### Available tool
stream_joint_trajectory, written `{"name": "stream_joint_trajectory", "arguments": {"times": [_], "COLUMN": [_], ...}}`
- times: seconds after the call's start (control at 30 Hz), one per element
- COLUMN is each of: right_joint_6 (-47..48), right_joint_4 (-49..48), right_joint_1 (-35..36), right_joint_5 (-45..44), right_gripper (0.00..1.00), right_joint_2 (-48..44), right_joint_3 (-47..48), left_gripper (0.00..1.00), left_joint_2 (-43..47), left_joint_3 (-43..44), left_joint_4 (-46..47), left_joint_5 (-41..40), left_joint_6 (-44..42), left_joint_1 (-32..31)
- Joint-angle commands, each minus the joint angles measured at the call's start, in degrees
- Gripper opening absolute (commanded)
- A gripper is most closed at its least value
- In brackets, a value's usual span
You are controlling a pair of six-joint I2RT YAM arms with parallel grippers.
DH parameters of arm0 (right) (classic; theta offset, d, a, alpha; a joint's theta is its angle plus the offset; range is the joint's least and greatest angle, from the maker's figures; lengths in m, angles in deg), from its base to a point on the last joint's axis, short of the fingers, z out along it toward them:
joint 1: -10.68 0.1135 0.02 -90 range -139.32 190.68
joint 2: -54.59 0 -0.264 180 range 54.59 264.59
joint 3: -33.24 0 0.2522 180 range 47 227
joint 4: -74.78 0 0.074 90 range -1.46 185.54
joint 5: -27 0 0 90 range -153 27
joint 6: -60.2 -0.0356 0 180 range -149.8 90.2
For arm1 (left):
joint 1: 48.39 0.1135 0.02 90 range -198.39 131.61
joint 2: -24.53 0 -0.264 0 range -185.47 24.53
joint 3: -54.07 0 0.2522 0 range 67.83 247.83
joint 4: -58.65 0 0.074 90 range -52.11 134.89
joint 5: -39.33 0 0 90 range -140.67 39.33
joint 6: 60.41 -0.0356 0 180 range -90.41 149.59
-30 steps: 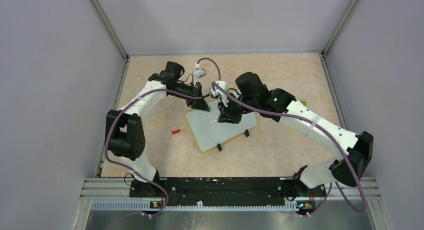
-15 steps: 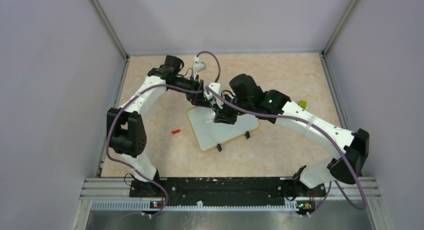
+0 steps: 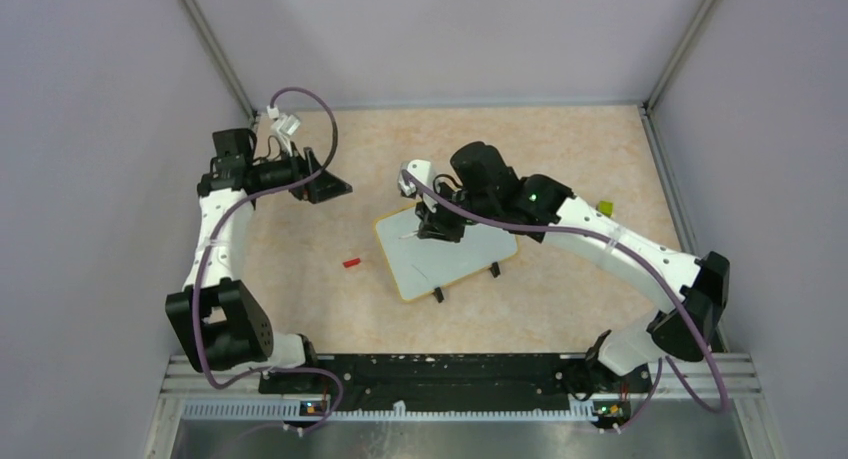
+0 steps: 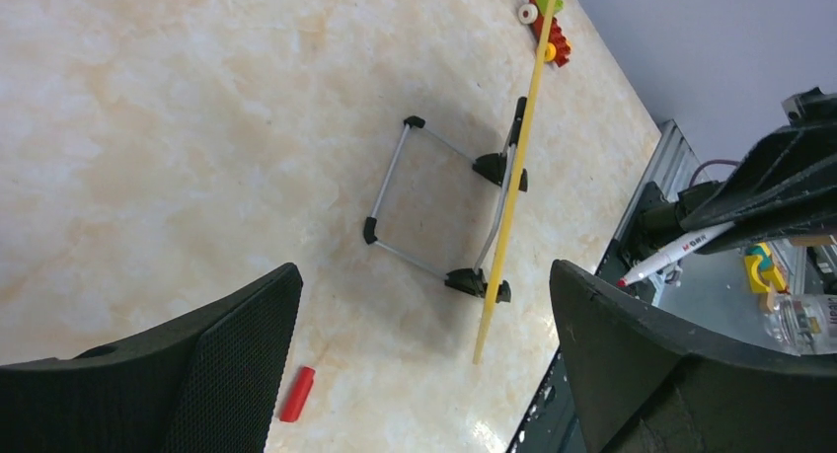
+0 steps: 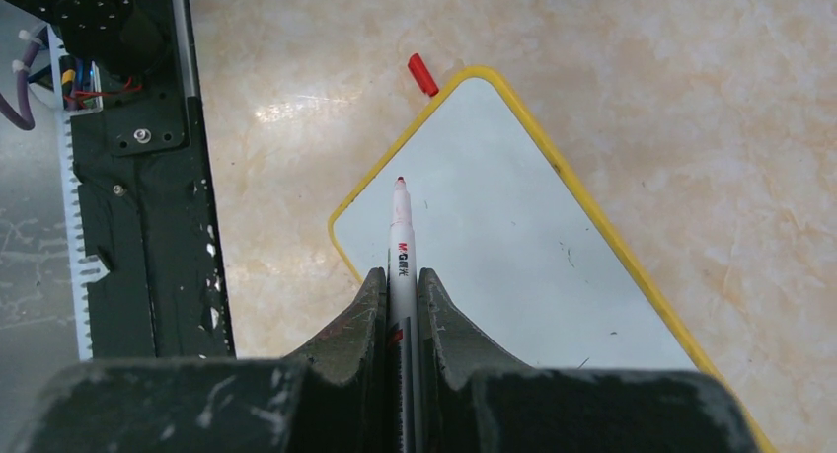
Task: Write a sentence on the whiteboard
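My right hand (image 5: 403,275) is clamped on the uncapped marker (image 5: 402,226), tip just over the whiteboard (image 5: 513,246), which sits propped mid-way across the worktop (image 3: 560,149) with nothing written that I can see. The left hand (image 4: 422,275) hangs wide open and empty, well off to the side, so I reckon pen pressure could shove or tip the unbraced board. No containers here, just a red cap (image 3: 351,263) nearby.

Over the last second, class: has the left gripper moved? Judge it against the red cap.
Yes. The left gripper has swung left, away from the far corner of the whiteboard; the red cap lies unmoved.
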Motion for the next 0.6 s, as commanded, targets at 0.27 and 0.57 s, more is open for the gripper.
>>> {"name": "stream_joint_trajectory", "arguments": {"times": [0.27,0.57], "right_joint_6": [0.59,-1.25], "right_joint_4": [-5.12,-6.88], "right_joint_1": [0.7,1.11], "right_joint_5": [-4.51,-4.42], "right_gripper": [0.0,0.0], "right_joint_2": [5.34,6.18], "right_joint_3": [6.5,6.73], "left_gripper": [0.87,0.63], "left_joint_2": [-2.8,-3.22], "left_joint_3": [-2.19,-2.28], "left_joint_4": [-8.27,-8.23], "left_joint_5": [6.33,2.78], "left_joint_6": [-7.6,-7.58], "left_joint_1": [-1.61,-9.3]}}
